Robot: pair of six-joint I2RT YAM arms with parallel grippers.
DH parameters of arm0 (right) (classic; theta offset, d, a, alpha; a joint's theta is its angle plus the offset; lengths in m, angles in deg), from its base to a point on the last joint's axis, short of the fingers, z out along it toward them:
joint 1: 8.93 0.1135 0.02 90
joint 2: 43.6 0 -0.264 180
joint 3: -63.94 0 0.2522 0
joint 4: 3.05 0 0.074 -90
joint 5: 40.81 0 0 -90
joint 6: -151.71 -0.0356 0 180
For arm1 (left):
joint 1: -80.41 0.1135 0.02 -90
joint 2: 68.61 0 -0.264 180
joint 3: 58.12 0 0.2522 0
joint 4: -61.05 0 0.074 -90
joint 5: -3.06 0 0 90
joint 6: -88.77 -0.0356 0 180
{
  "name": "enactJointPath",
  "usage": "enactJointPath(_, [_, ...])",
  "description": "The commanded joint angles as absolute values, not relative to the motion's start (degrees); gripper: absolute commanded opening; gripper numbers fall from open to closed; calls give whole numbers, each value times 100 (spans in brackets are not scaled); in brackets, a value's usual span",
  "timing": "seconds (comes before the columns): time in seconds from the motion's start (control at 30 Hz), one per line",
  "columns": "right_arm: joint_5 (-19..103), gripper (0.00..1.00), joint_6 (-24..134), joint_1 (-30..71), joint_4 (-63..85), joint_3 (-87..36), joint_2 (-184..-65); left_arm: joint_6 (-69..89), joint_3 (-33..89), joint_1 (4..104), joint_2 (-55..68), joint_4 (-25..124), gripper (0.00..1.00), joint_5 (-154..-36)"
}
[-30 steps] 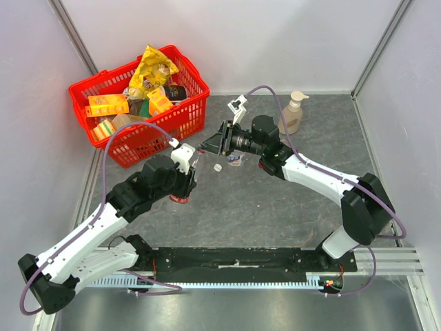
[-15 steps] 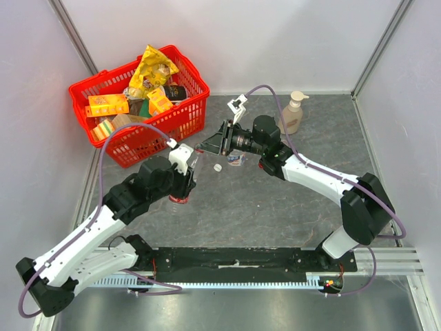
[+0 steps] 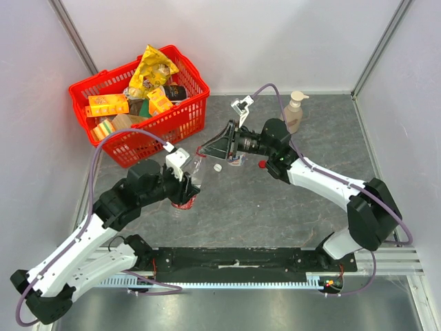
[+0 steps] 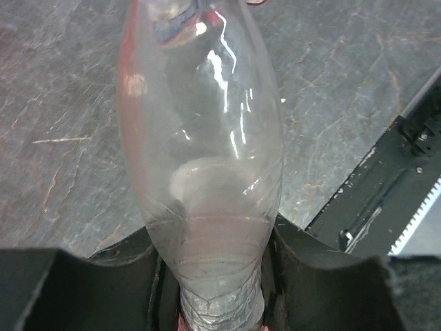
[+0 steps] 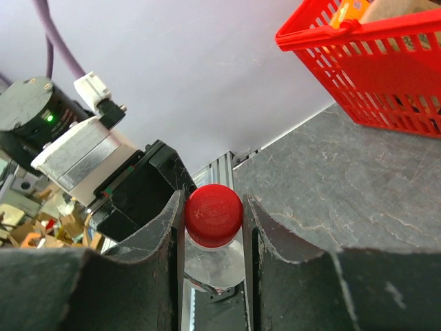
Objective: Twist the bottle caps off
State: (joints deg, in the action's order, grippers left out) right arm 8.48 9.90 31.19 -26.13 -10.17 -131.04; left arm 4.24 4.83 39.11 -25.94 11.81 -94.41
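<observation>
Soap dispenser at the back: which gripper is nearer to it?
Right. The right gripper clamps the red cap left of the soap dispenser; the left gripper holds the bottle farther left, toward the near edge.

Going by the loose white cap [image 3: 218, 167] on the table: the left gripper [image 3: 182, 187] is now re-angled, its back end further from that cap toward the near-left than a second ago. The bottle [image 3: 196, 171] is tipped along with it. Earlier it was partly hidden by the gripper; now its clear body is stretched out at a slant just left of the white cap. The right gripper [image 3: 208, 148] is re-angled too, with its back end shifted further right of the white cap. A second red cap [image 3: 262, 164], right of the white cap, is shown plainly now, where before it could barely be made out.
</observation>
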Motion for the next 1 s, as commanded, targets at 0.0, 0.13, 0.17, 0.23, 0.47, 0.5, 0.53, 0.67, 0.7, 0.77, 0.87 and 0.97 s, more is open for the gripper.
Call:
enactJointPath(0.0, [253, 0, 1520, 3220, -2955, -985, -12728, -35, 486, 3822, -2590, 1627, 2, -10785])
enactJointPath(0.13, [-81, 0, 1697, 3220, -3164, -906, -12534, -71, 521, 3831, -2616, 1653, 2, -11102])
enactJointPath(0.17, [-186, 0, 1706, 3220, -3270, -879, -12499, -53, 538, 3831, -2608, 1662, 2, -11181])
enactJointPath(0.23, [-371, 0, 1706, 3229, -3472, -818, -12429, -27, 582, 3831, -2608, 1706, 2, -11243])
enactJointPath(0.47, [-837, 0, 1522, 3229, -4402, -563, -12244, 87, 802, 3831, -2625, 1864, 2, -11945])
enactJointPath(0.5, [-899, 0, 1417, 3229, -4622, -519, -12209, 114, 820, 3831, -2608, 1899, 2, -12085])
enactJointPath(0.53, [-934, 0, 1259, 3229, -4877, -458, -12200, 140, 837, 3831, -2590, 1986, 2, -12217])
enactJointPath(0.67, [-1136, 0, 916, 3229, -5546, -405, -12182, 254, 872, 3831, -2450, 2189, 2, -12797])
enactJointPath(0.7, [-1180, 0, 819, 3229, -5695, -396, -12182, 281, 881, 3831, -2397, 2233, 2, -12973])
enactJointPath(0.77, [-1277, 0, 661, 3229, -5976, -378, -12182, 307, 916, 3831, -2309, 2303, 2, -13307])
enactJointPath(0.87, [-1426, 0, 301, 3238, -6599, -343, -12208, 316, 899, 3831, -2204, 2426, 2, -13536])
enactJointPath(0.97, [-1523, 0, -138, 3238, -7259, -343, -12305, 334, 908, 3822, -2116, 2593, 2, -13852])
